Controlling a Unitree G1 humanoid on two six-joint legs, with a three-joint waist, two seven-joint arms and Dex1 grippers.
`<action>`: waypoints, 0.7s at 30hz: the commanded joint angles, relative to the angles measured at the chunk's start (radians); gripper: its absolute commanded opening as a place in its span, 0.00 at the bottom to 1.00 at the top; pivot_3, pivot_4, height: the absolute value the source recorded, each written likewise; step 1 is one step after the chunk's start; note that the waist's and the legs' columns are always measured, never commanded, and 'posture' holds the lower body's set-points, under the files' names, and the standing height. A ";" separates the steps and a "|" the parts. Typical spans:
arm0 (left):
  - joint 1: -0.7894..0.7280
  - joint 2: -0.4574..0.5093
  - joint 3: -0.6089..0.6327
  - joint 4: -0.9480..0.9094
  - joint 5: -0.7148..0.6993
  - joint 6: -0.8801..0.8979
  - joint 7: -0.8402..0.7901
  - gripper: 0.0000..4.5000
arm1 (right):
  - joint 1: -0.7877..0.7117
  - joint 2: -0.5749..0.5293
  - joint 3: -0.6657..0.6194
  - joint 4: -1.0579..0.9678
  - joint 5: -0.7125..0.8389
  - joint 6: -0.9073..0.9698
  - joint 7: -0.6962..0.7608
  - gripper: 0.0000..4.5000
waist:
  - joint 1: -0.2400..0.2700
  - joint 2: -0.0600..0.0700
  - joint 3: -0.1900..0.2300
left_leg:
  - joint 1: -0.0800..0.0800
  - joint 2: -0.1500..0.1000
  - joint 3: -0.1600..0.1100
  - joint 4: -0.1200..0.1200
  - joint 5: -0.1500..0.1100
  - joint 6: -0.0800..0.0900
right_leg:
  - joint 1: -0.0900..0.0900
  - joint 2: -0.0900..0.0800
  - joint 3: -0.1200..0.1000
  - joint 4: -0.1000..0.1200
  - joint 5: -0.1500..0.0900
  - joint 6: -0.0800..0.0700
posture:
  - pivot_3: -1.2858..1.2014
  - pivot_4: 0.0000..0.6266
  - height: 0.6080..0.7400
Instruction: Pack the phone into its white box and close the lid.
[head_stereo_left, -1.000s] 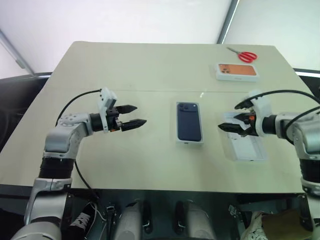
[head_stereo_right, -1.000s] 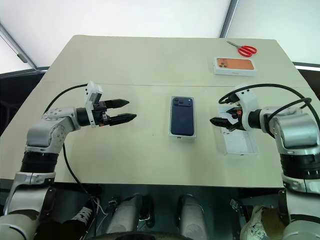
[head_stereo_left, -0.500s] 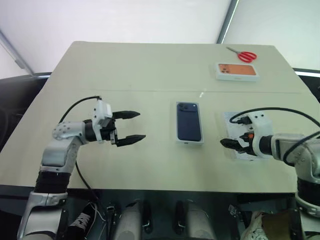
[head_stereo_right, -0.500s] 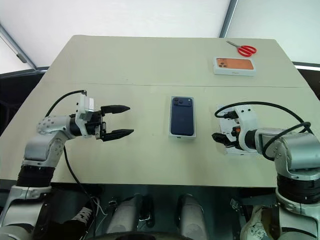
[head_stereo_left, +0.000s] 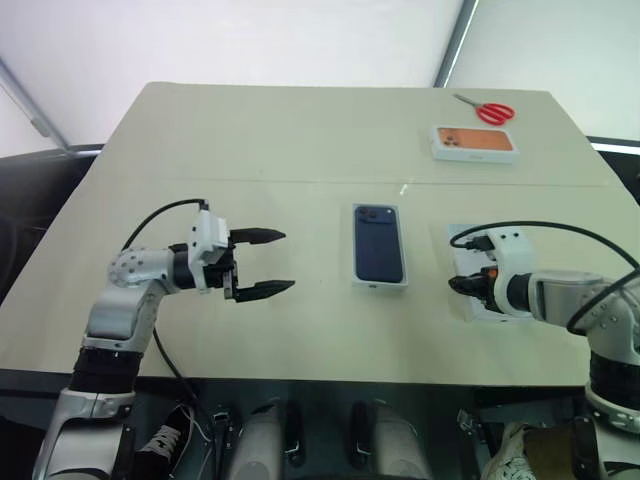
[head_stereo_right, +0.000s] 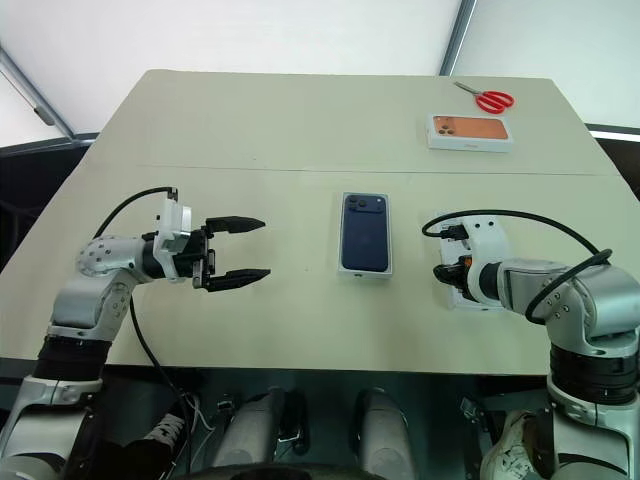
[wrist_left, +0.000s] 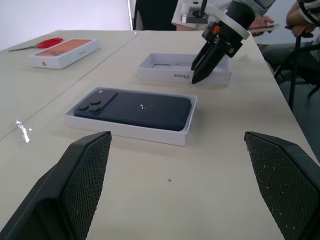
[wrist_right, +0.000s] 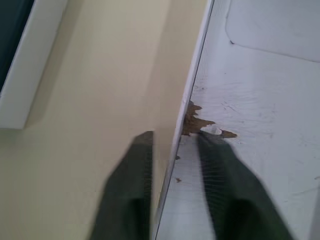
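Silver arms, black cables, black claws

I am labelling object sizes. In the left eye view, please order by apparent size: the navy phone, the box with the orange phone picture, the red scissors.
1. The navy phone, which looks largest.
2. The box with the orange phone picture; it lies farther from the camera, so the true difference is unsure.
3. The red scissors, clearly smallest.

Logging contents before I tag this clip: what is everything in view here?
phone: one, navy, in box, table centre
box: one, white, holding phone
lid: one, white, open side up, right of box
second box: one, white, orange phone picture, far right
scissors: one pair, red, beyond second box
table: one, beige
person: partly seen, beyond table
left end effector: black, open, left of box
right end effector: black, pinching lid's wall
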 joint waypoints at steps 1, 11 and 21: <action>0.004 0.001 0.006 -0.038 -0.014 -0.004 0.018 1.00 | -0.008 0.000 0.007 0.004 0.036 0.007 -0.044 0.01 | 0.000 0.000 0.000 | 0.000 0.000 0.000 0.000 0.000 0.001 | 0.000 0.000 0.000 0.000 0.000 0.000 | 0.52 0.24 0.98; -0.029 -0.007 0.013 -0.007 -0.015 0.045 0.094 1.00 | -0.343 0.222 -0.201 0.201 -0.015 -0.039 -0.112 0.01 | -0.006 0.002 0.001 | -0.001 0.001 0.001 0.000 0.001 -0.001 | -0.002 0.002 0.002 0.000 0.000 0.000 | 0.52 0.24 0.98; -0.109 -0.045 0.017 0.026 -0.023 0.205 0.231 1.00 | -0.599 0.598 -0.524 0.283 0.153 -0.053 -0.109 0.01 | -0.002 0.002 0.001 | -0.002 0.002 0.001 0.000 0.002 -0.002 | -0.002 0.007 0.002 0.001 0.000 0.000 | 0.52 0.24 0.98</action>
